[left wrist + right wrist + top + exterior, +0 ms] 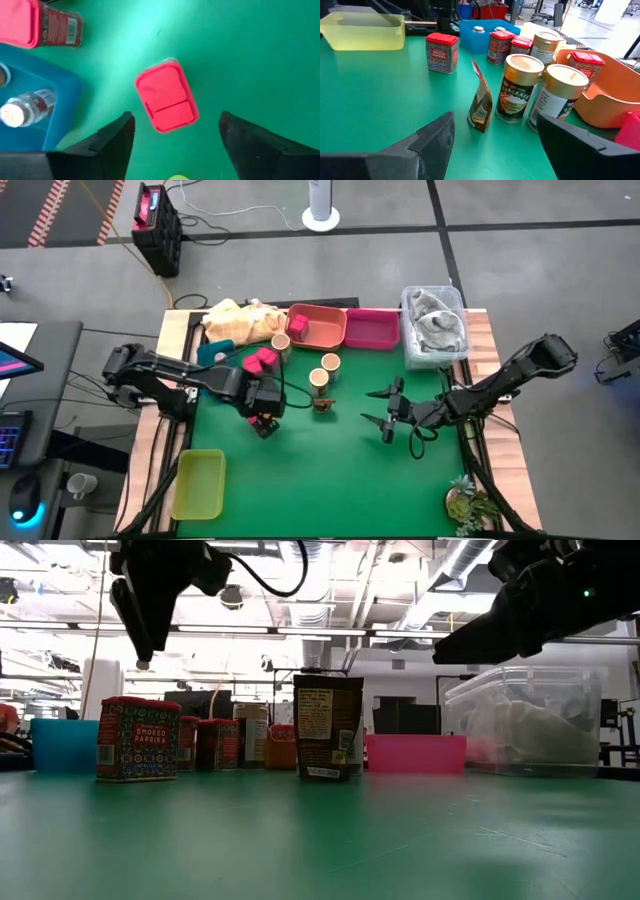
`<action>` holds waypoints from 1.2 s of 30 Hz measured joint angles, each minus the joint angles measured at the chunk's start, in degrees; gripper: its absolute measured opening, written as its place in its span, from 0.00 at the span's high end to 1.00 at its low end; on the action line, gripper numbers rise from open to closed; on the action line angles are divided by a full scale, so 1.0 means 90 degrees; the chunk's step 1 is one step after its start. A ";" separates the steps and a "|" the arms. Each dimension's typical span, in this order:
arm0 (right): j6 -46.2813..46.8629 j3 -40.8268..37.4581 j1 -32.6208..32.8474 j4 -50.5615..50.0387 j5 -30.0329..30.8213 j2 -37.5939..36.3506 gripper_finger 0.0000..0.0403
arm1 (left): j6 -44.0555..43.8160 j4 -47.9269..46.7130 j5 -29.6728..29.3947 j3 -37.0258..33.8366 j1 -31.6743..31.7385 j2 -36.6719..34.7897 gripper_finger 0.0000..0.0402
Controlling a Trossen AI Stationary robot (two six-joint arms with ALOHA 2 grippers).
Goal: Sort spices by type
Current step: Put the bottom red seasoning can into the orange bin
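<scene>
Left gripper [264, 423] held above the mat, pointing straight down, fingers [116, 142] spread wide with nothing between them. Right gripper [386, 412] reaching in from the right, raised and nearly level, fingers [432, 137] likewise parted and empty.

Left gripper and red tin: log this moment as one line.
left gripper: open, above red spice tin | tin: upright on green mat, ungrasped | right gripper: open, waiting over the mat

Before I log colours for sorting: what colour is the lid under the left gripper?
Pink-red lid, clearest in the left wrist view.
</scene>
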 joint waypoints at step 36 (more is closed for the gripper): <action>-0.0017 0.0000 -0.0008 0.0007 0.0001 0.0000 0.24 | -0.0490 0.1995 -0.0200 -0.1837 -0.0031 -0.0001 0.48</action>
